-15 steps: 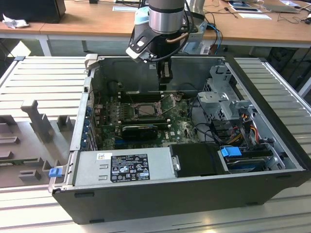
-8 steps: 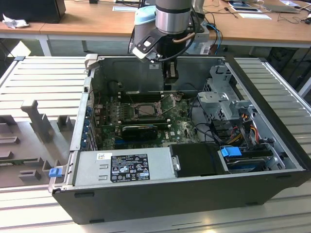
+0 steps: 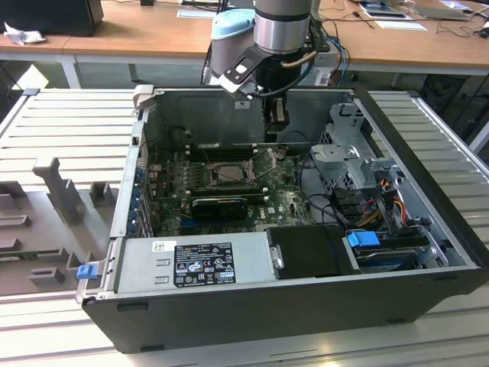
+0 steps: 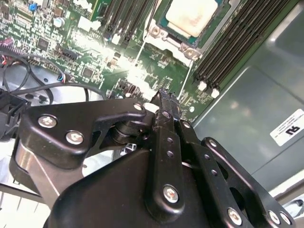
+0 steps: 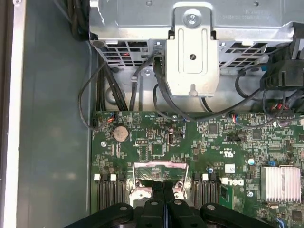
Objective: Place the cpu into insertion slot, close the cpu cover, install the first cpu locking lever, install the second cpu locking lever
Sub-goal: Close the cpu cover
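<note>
Pincer (image 4: pixel 164 99) tips together, empty, just above the cpu cover (image 5: pixel 160 165).

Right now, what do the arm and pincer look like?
Arm: silver-grey metal cylinder with a pale blue joint cap and a dark cable by the wrist. Pincer: matte black linkage plates with rounded ends, joined by silver screws, and two narrow black fingers.
</note>
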Available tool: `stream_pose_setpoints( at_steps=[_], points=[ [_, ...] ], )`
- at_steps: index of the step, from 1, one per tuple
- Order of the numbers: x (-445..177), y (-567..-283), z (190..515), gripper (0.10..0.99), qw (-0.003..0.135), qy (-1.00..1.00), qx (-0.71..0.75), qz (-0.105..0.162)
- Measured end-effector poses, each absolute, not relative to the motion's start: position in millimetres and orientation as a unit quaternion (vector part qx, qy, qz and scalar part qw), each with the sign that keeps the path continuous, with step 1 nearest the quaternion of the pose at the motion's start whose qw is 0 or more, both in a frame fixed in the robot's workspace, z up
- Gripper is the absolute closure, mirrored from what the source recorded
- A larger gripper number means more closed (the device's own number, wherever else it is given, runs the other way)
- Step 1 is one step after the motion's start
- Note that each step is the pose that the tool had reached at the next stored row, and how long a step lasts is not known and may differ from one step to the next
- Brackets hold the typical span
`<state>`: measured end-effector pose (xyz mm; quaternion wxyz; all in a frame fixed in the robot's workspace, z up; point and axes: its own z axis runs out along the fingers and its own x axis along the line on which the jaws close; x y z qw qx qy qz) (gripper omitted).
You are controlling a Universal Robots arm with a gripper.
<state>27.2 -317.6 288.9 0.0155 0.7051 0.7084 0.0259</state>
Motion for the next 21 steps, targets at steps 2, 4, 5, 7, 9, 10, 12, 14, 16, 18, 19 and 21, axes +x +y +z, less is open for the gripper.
stream_pose_setpoints(
  at_steps=[2, 4, 5, 7, 9, 10, 12, 14, 16, 18, 19, 21],
  points=[
    [30, -318, 288, 0.98, 0.016, 0.708, 0.705, 0.026],
    [31, -318, 285, 0.98, 0.016, 0.708, 0.705, 0.026],
    [31, -318, 282, 0.98, 0.016, 0.708, 0.705, 0.026],
    [31, -318, 278, 0.98, 0.016, 0.709, 0.705, 0.026],
    [31, -319, 275, 0.98, 0.015, 0.714, 0.699, 0.026],
    [31, -319, 273, 0.98, 0.015, 0.716, 0.697, 0.026],
    [32, -319, 269, 0.98, 0.015, 0.72, 0.693, 0.026],
    [33, -319, 266, 0.98, 0.015, 0.723, 0.69, 0.026],
    [38, -319, 264, 0.98, 0.015, 0.723, 0.69, 0.026],
    [45, -319, 262, 0.98, 0.015, 0.723, 0.69, 0.026],
    [46, -319, 261, 0.98, 0.015, 0.723, 0.69, 0.026],
    [55, -319, 255, 0.98, 0.014, 0.724, 0.689, 0.023]
  ],
)
